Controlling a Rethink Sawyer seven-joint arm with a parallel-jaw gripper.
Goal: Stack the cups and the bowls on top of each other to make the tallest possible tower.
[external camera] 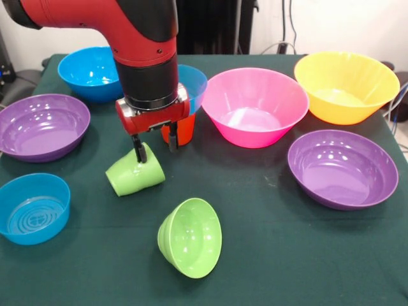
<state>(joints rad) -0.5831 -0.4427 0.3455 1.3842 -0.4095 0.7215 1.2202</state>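
The red and black arm [137, 44] comes down from the top left and ends in the tool [155, 148], whose two dark fingers [137, 152] hang spread apart just above the table [268, 255]. One finger touches or sits just inside the rim of the green cup [134, 172], which lies tipped on its side with its mouth pointing up toward the arm; the other finger stands free beside it, so the tool is released and clamps nothing. Just behind the fingers stands the orange cup [182, 131], mostly hidden by the tool, with a blue bowl [193, 86] resting on top of it; only this bowl's right part shows past the arm. Right of that pair sits the pink bowl [254, 107], upright, and further right the yellow bowl [346, 86]. In front of the yellow one lies a purple bowl [342, 167]. At the left edge another purple bowl [41, 126] sits upright, with a second blue bowl [89, 71] behind it and a third blue bowl [32, 207] in front of it. Near the front middle, the small green bowl [190, 237] lies tilted on its side, well apart from the green cup.
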